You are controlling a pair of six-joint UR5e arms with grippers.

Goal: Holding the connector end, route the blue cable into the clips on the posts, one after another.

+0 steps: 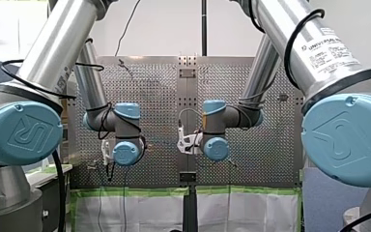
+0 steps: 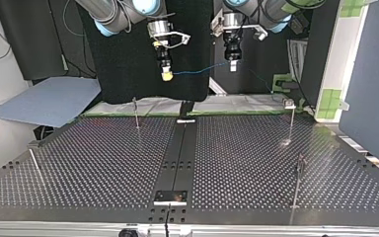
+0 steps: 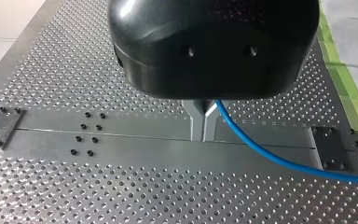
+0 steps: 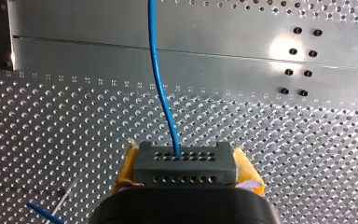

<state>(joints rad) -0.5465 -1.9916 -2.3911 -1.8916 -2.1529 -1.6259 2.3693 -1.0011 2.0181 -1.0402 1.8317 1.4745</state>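
Note:
The blue cable [image 2: 202, 69] hangs stretched in the air between my two grippers, high above the perforated table [image 2: 103, 158]. At the top view's left, my right gripper [image 2: 166, 75] is shut with its yellow pads [image 4: 126, 173] on the grey connector [image 4: 185, 164]. From the connector the cable [image 4: 161, 84] runs straight ahead. At the top view's right, my left gripper [image 2: 233, 65] holds the cable further along. Its metal fingers [image 3: 203, 137] are shut on the cable [image 3: 270, 156], which leaves sideways. Thin posts with clips [image 2: 136, 112] [image 2: 292, 118] [image 2: 298, 180] stand on the table, none touching the cable.
Another thin post [image 2: 34, 165] leans near the top view's left edge. A flat rail plate [image 2: 180, 148] runs down the table's middle. Green tape [image 3: 349, 88] lines the far edge. A blue-grey sheet [image 2: 49, 101] lies beyond the table at the top view's left.

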